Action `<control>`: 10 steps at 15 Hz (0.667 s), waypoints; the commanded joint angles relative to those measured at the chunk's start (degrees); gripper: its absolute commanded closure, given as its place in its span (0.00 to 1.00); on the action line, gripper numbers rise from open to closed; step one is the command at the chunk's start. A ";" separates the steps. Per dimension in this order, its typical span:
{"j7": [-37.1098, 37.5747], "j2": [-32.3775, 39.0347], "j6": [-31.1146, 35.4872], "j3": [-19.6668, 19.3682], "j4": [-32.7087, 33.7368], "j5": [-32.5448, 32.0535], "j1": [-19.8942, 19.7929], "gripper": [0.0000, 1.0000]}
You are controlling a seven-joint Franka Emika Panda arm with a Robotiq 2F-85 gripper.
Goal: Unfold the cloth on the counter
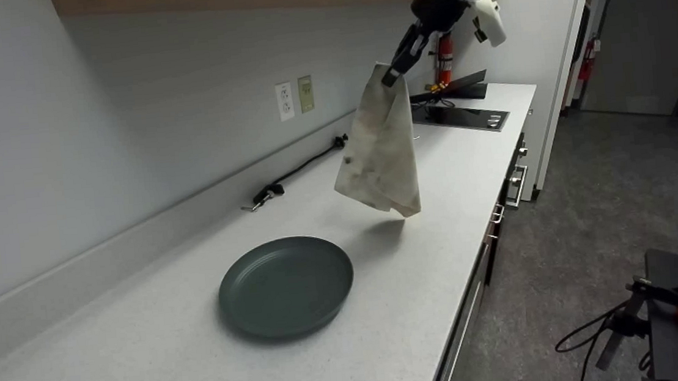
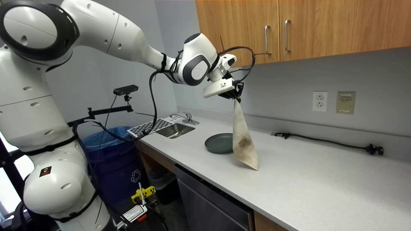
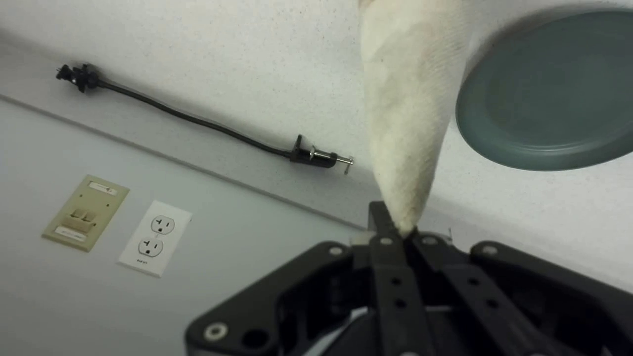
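A gripper clamps the upper end of a stained cream cloth above a white counter, seen in an exterior view. The cloth hangs below the gripper in loose folds, its shadow falling on the counter; whether the lowest corner touches cannot be told. A dark green plate lies near it, and a cooktop sits farther along.

In an exterior view, a white arm reaches over the counter, the cloth dangling beneath the gripper, a brown stain showing, and hiding one side of the plate. A metal sink is set into the counter. Near it stands a blue bin lined with a blue bag, its contents hidden; a darker bin stands under the counter, its inside too dim to make out.

In the wrist view, the cloth's gathered tip is pinched between the fingers, the fabric spreading away from them between the plate and a black clamp.
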 commanded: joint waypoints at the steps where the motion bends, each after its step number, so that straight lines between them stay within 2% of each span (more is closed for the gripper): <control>1: -3.11 -4.26 -5.79 -1.11 -0.72 1.57 -0.22 1.00; 3: -3.12 -5.50 -7.69 -3.12 -0.86 0.87 1.59 1.00; 10: -3.75 -7.96 -13.04 -4.10 -0.38 2.09 4.09 1.00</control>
